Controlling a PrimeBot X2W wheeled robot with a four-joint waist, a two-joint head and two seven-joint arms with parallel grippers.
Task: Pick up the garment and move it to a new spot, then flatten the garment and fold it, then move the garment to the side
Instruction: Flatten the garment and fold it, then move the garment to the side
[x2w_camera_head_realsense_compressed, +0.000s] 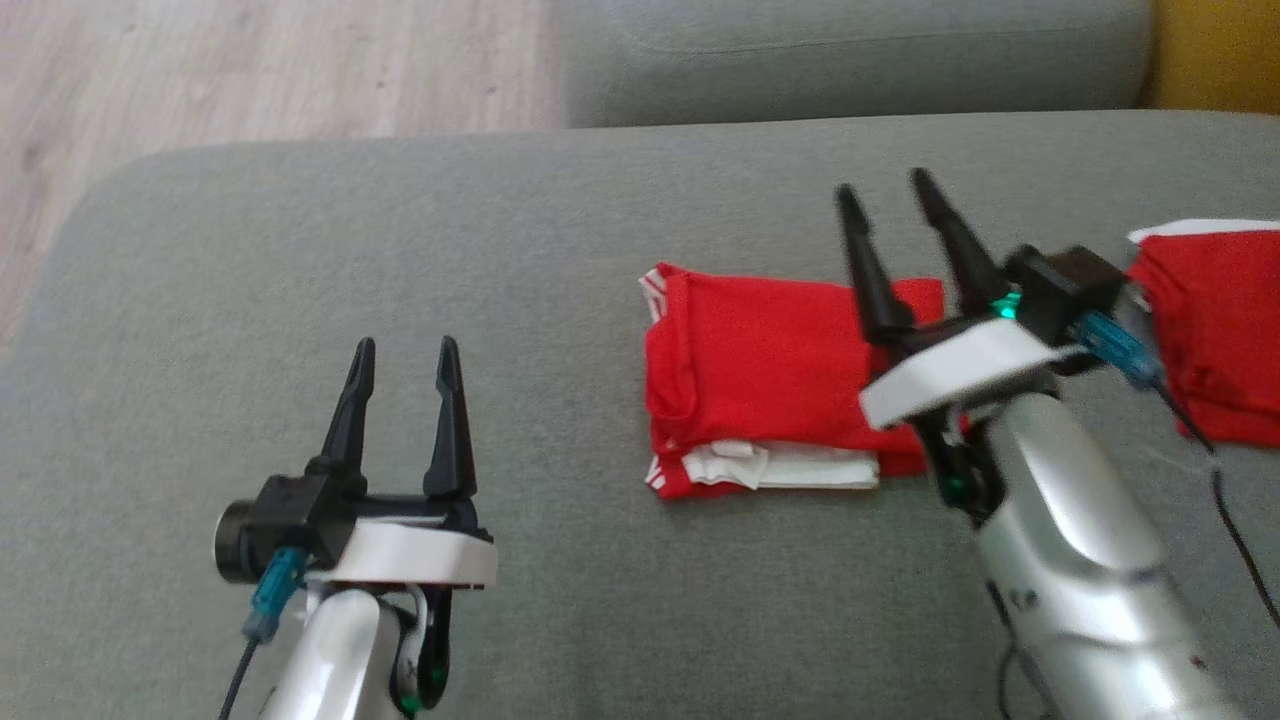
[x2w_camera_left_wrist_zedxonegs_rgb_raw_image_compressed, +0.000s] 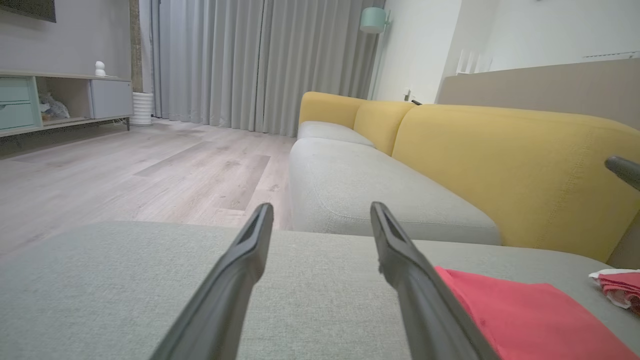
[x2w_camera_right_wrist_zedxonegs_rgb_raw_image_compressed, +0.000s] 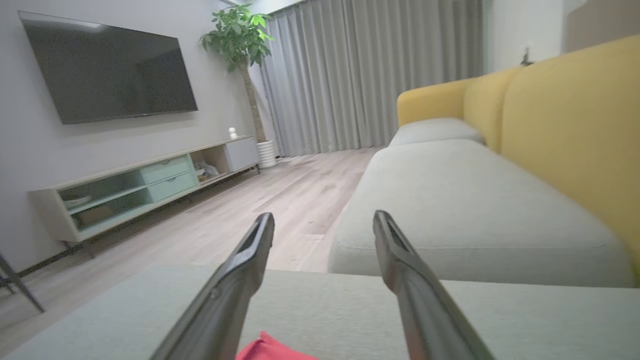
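The folded red garment with white trim (x2w_camera_head_realsense_compressed: 760, 370) lies on the grey fabric sofa cushion (x2w_camera_head_realsense_compressed: 400, 220). It looks soft and light, and its layers can slide; the thick folded edge seems the best hold. The right gripper (x2w_camera_head_realsense_compressed: 884, 185), over its right edge, and the left gripper (x2w_camera_head_realsense_compressed: 406, 345), well apart, are spread and empty.

Black tapered fingers (x2w_camera_head_realsense_compressed: 450, 420) were noted on left gripper (x2w_camera_head_realsense_compressed: 406, 342) and right gripper (x2w_camera_head_realsense_compressed: 884, 183); white wrist plates (x2w_camera_head_realsense_compressed: 420, 565), silver forearms (x2w_camera_head_realsense_compressed: 1070, 540), teal plugs (x2w_camera_head_realsense_compressed: 275, 585), black housings (x2w_camera_head_realsense_compressed: 1060, 285).
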